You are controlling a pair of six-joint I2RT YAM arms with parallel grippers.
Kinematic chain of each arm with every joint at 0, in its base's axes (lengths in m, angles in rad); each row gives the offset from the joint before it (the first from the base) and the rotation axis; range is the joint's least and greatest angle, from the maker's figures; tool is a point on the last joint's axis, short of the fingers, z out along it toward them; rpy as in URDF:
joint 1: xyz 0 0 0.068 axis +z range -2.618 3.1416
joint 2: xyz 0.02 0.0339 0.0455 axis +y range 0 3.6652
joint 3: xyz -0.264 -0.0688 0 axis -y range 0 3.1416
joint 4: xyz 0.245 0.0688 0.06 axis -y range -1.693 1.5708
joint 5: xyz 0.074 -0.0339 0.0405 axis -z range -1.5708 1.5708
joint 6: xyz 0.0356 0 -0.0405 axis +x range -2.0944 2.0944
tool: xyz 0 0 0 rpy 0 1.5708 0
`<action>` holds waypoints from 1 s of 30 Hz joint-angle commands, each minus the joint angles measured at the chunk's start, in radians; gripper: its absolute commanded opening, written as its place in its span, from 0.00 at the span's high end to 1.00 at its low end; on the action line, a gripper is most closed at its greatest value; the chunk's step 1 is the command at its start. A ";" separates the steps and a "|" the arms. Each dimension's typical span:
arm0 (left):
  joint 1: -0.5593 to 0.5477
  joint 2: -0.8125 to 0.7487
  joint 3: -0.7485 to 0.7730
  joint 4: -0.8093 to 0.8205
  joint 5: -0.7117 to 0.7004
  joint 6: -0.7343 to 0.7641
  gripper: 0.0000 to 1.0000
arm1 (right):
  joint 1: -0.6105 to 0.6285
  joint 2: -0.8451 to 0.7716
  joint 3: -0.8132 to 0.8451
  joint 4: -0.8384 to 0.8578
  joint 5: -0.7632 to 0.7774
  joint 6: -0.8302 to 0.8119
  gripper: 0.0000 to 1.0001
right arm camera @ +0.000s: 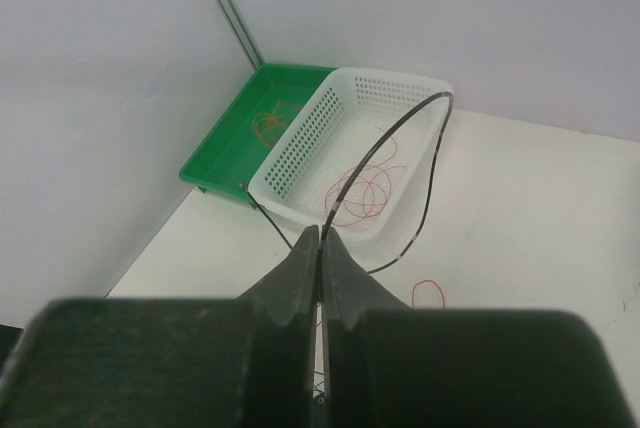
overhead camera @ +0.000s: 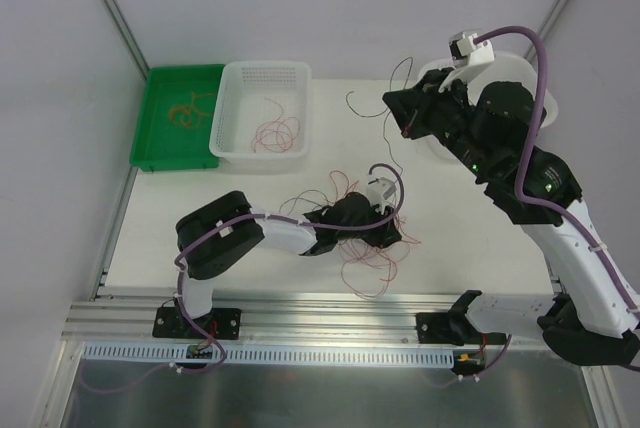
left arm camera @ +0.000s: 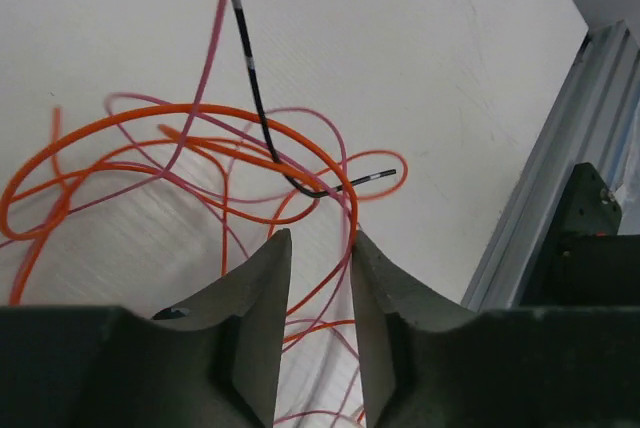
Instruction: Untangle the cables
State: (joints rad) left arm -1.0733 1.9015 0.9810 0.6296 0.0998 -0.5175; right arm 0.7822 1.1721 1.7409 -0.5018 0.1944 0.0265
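Top camera looked down on table (overhead camera: 440,218) from behind, far off. Left wrist view sat close above it; right wrist, higher, shared white basket (overhead camera: 222,113) with top.

Orange, pink and white-banded black cables (left arm camera: 190,108) are lying on the white table (overhead camera: 440,238); far left, a green tray (overhead camera: 160,145) is neighbouring a white perforated basket (overhead camera: 262,73).

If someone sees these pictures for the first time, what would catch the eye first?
The tangle of red and orange wires lies mid-table, with the left gripper over it, jaws apart. At the far right, the raised right gripper pinches a black wire that arches through the air. A green tray and white basket stand far left.
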 commanded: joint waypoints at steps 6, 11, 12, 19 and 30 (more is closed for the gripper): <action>-0.017 -0.011 -0.093 0.085 -0.080 -0.053 1.00 | -0.004 -0.029 0.060 0.014 0.106 -0.077 0.99; -0.016 -0.110 -0.252 -0.010 -0.129 -0.087 1.00 | -0.015 -0.031 0.104 0.006 0.250 -0.195 0.99; -0.016 -0.123 -0.271 -0.034 -0.138 -0.090 1.00 | -0.024 -0.029 0.109 0.009 0.275 -0.218 0.99; -0.016 -0.269 -0.380 -0.234 -0.238 -0.122 1.00 | -0.106 -0.045 0.118 0.060 0.416 -0.349 0.99; -0.007 -0.381 -0.347 -0.407 -0.281 -0.099 1.00 | -0.291 -0.040 0.150 0.043 0.390 -0.356 0.99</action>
State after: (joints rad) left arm -1.0851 1.5566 0.6144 0.3050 -0.1448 -0.6312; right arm 0.5297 1.1301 1.8347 -0.4973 0.5900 -0.3092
